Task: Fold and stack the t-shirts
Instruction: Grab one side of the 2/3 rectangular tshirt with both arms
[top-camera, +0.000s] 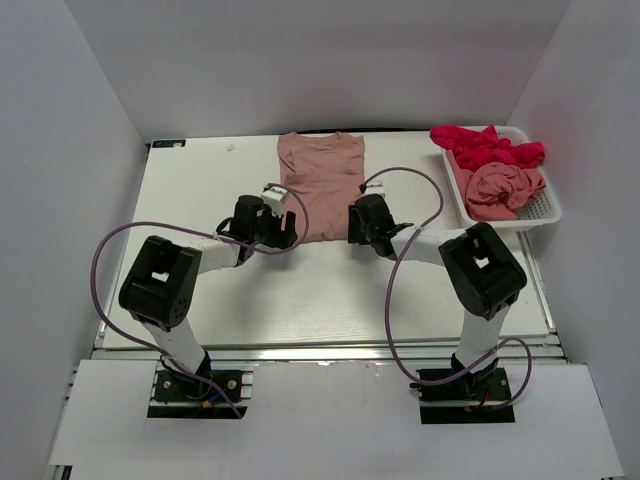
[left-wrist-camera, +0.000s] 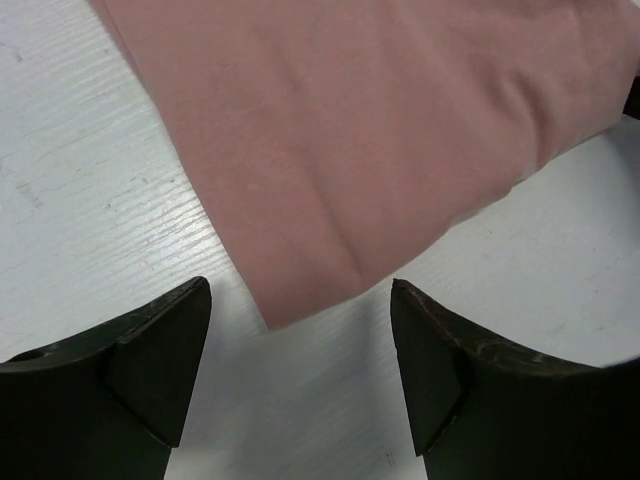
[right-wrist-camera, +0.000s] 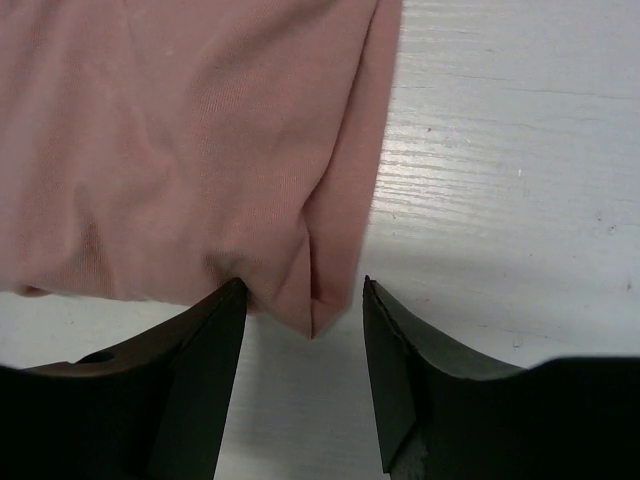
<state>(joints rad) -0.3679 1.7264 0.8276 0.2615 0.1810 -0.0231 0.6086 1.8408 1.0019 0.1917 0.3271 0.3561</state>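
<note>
- White walls (top-camera: 300, 60); salmon t-shirt (top-camera: 320, 185) flat on white bench (top-camera: 200, 180), basket (top-camera: 548, 212) to its right.
- The left arm (top-camera: 160, 280) and right arm (top-camera: 485, 265) reach low to its near hem.
- The left fingers (left-wrist-camera: 190, 310) and right fingers (right-wrist-camera: 225, 310) stand open astride its corners, gripping nothing.

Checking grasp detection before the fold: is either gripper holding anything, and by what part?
Nothing held yet. The left gripper and right gripper both stand open, each straddling a bottom hem corner of the pink t-shirt on the table.
</note>
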